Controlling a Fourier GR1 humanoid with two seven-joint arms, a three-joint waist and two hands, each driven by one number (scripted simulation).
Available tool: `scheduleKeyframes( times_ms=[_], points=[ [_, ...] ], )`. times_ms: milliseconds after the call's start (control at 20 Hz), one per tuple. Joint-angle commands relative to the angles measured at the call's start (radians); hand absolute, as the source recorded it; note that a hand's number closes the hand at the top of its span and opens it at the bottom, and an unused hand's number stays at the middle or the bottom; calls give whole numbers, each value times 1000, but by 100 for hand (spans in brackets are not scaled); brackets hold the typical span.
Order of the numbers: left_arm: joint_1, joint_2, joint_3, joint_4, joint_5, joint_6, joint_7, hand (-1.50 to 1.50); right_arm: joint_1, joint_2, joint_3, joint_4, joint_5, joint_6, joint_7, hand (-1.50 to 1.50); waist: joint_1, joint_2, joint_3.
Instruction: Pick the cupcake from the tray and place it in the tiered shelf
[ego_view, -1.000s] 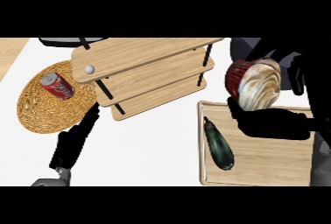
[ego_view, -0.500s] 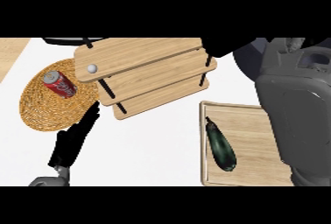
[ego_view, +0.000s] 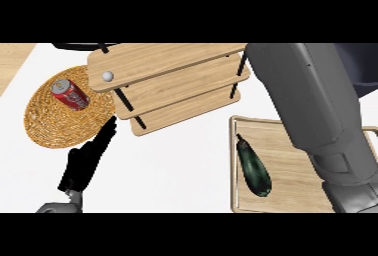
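Head view, single entry.

Step, as I judge it: carrying the cupcake to the shelf; the next move calls for lowering it onto a tier.
- Cupcake: not visible; tray (ego_view: 295, 165) holds only an aubergine (ego_view: 253, 167).
- My right forearm (ego_view: 317, 110): grey, smooth, crossing the tray toward the upper edge. Right hand out of sight, so I cannot tell its hold.
- My left hand (ego_view: 85, 160): black, low left over the desk (ego_view: 170, 170); open or closed, I cannot tell.
- Shelf (ego_view: 177, 85): pale wood slats, black rods.
- Can (ego_view: 69, 93): red, standing on a round woven mat (ego_view: 44, 125).
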Motion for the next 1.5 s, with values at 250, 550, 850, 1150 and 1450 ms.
scheduleKeyframes(
  times_ms=[250,550,850,1150,1450],
  points=[
    [-33,-13,-3,0,-9,7,63,0,-101,89,-25,381,18,-116,-133,150,12,10,-1],
    [-13,0,-11,19,-2,-29,4,0,-68,140,-336,336,-369,-197,-94,-150,39,15,1],
    [-20,2,-13,13,-18,-18,18,0,-75,140,-401,395,-542,-339,-267,-150,45,13,1],
    [-12,-8,9,13,-13,3,13,0,-132,142,-450,376,-535,-580,-359,-150,2,3,-1],
    [49,-4,13,-20,-15,11,22,0,-16,-2,-496,288,-516,-664,-370,-150,-38,-12,1]
  ],
)
